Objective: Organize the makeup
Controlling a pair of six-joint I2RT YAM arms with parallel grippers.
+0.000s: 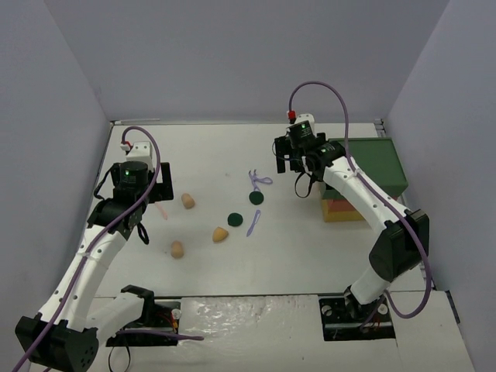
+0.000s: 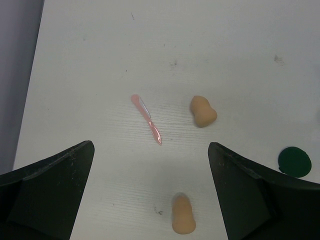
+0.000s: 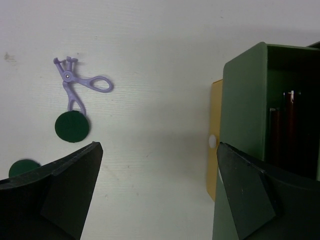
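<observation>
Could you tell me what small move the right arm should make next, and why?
Probably ease the right gripper across and down onto the lilac tool: its jaws stand open and empty, the tool lies loose, and dark sticks already sit in the green box.

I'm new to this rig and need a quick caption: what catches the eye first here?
A box with a green top and bright layers stands at the right edge of the table, the right gripper hovering open just left of it. Scattered mid-table lie three tan sponges, two dark green discs and a lilac scissor-like tool.
</observation>
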